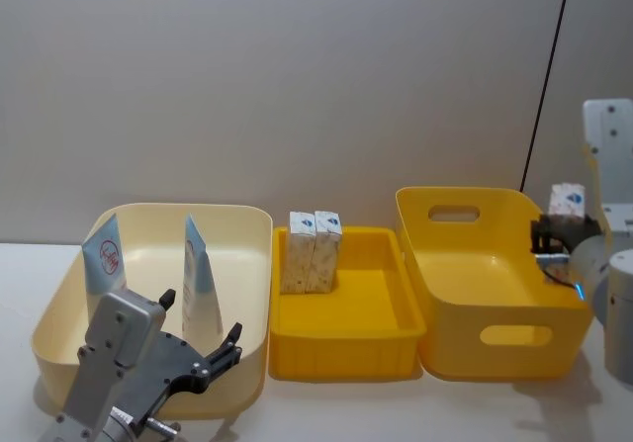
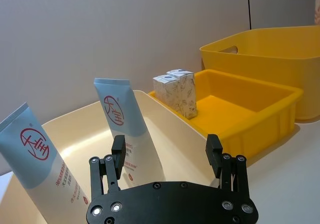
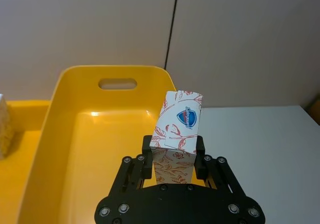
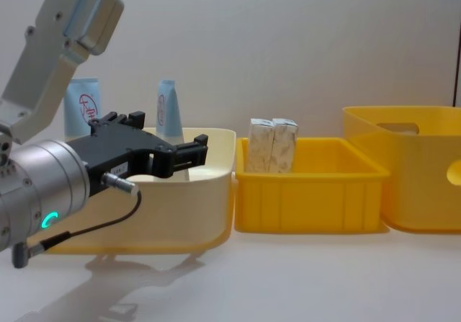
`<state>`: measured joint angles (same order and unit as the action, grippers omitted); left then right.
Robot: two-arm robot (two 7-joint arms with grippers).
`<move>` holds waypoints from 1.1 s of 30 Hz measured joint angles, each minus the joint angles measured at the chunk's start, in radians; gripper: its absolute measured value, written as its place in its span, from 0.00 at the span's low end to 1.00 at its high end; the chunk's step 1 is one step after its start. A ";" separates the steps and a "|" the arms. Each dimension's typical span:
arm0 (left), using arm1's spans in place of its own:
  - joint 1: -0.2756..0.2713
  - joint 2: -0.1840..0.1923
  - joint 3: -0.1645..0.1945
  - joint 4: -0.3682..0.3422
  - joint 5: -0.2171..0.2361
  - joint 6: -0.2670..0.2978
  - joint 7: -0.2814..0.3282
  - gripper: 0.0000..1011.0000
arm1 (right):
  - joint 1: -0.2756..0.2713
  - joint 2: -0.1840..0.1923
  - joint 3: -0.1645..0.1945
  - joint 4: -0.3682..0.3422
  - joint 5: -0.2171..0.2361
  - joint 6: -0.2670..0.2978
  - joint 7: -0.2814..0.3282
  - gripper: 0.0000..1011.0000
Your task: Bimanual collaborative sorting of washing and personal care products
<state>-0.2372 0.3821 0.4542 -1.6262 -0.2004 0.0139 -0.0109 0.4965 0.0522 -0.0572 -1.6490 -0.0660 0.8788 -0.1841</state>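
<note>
A cream carton [image 3: 179,129] is pinched upright in the right tool [image 3: 173,151] beside the tall bin [image 1: 495,338]; the shallow tray [image 1: 341,358] is found at its nine o'clock. The left tool [image 2: 166,154] is held spread before the tubes [image 2: 120,119].

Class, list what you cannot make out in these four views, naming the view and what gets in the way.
Lower ends of the tubes: chest view, behind the cream bin wall; head view, behind the left gripper.
Base of the held carton: right wrist view, between the fingers of the right gripper.
Small print on the tubes: left wrist view, too small.
Floor of the tall yellow bin: chest view, behind its own wall.
</note>
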 joint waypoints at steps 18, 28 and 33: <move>0.000 0.000 0.000 0.000 0.000 0.000 0.000 0.99 | -0.009 0.002 0.001 -0.011 -0.010 -0.019 0.008 0.45; 0.000 0.000 0.000 0.000 0.000 0.000 0.000 0.99 | -0.002 0.004 -0.032 -0.011 -0.020 -0.063 0.032 0.45; 0.000 0.000 0.000 0.000 0.000 0.000 0.000 0.99 | 0.005 0.003 -0.043 0.000 -0.024 -0.071 0.040 0.45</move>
<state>-0.2372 0.3821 0.4542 -1.6262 -0.2004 0.0139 -0.0109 0.5016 0.0549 -0.1005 -1.6493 -0.0898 0.8081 -0.1438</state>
